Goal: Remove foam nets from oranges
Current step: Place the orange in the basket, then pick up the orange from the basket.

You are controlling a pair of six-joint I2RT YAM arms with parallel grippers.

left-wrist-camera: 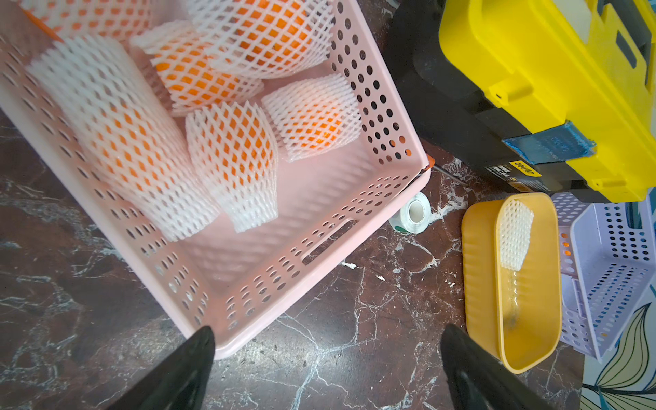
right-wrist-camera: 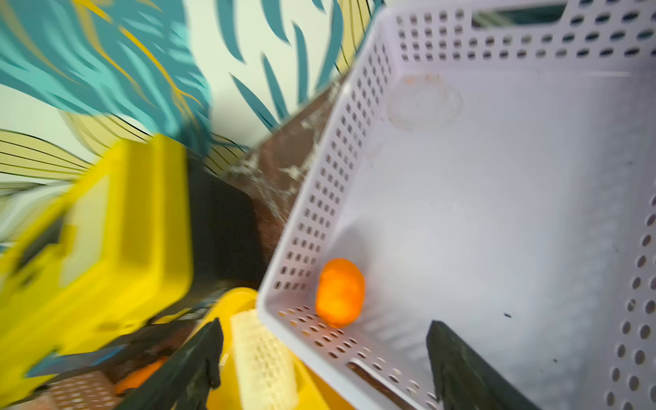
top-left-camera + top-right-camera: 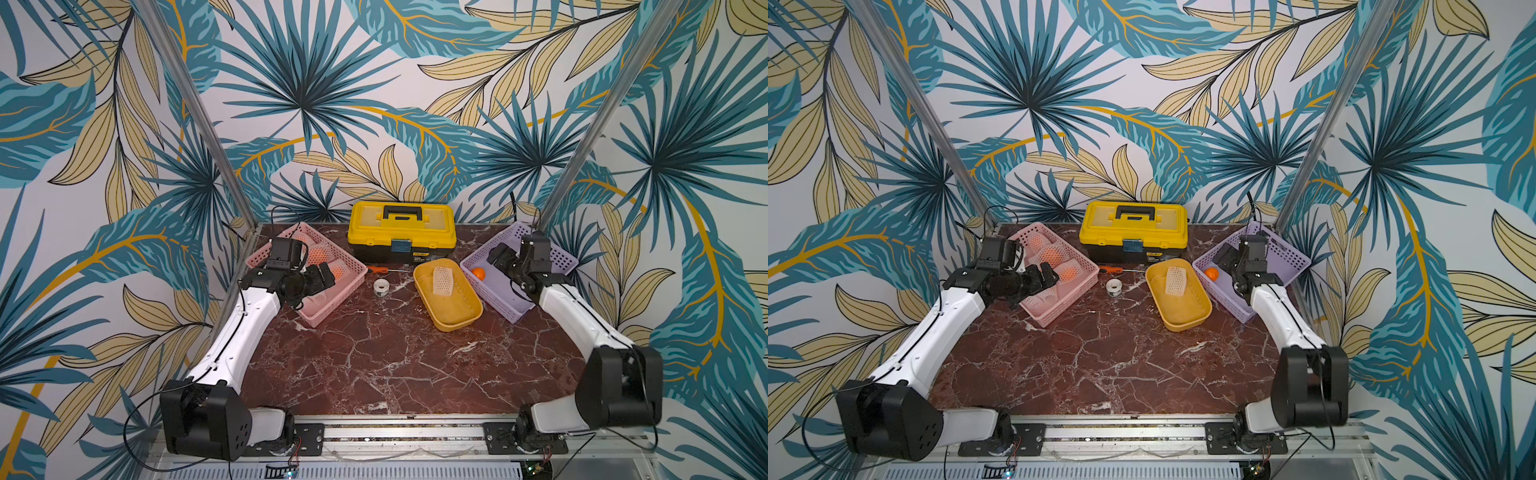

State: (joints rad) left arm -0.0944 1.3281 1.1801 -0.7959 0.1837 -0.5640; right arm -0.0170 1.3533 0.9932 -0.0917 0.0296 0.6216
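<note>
Starting leftmost, we find the left gripper (image 1: 328,330) spread wide and empty above the pink basket (image 1: 269,284), where several netted oranges (image 1: 230,142) lie crowded together. Midway, one loose net (image 3: 441,281) rests flat in the yellow tray (image 3: 453,309). Rightmost, a bare orange (image 3: 478,273) sits near a corner of the purple basket (image 3: 498,305) — the right gripper (image 2: 326,323) hangs over that basket, fingers apart, holding nothing.

We see white diamond-mesh foam nets (image 1: 252,209) over bright orange oranges (image 2: 340,293), a pale pink basket (image 1: 376,106) and a lilac basket (image 2: 355,142) both dotted with holes, a mustard-yellow tray (image 3: 453,316), and a dark red desk (image 3: 374,365) veined white.
</note>
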